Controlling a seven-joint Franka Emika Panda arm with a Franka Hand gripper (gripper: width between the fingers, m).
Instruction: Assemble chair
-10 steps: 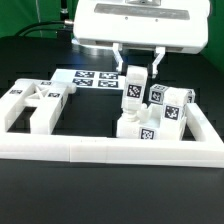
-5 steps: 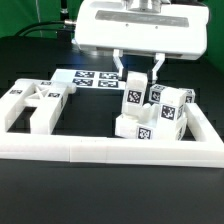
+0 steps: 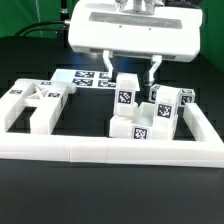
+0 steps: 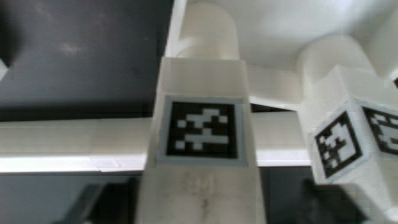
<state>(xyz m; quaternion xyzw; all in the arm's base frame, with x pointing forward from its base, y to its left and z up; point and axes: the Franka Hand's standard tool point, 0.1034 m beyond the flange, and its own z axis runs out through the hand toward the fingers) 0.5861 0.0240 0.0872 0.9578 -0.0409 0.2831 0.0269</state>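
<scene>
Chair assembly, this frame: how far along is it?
Looks done: an upright bar appears seated on the part cluster beside the border rail. In hand: the upright bar; the gripper straddles the bar with jaws closed on it. Left: the pieces at the exterior view's left lie apart, unjoined.

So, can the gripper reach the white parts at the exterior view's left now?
Probably yes: nothing lies over those parts, but the gripper is still closed on the upright bar, so it should let go and lift free first.
</scene>
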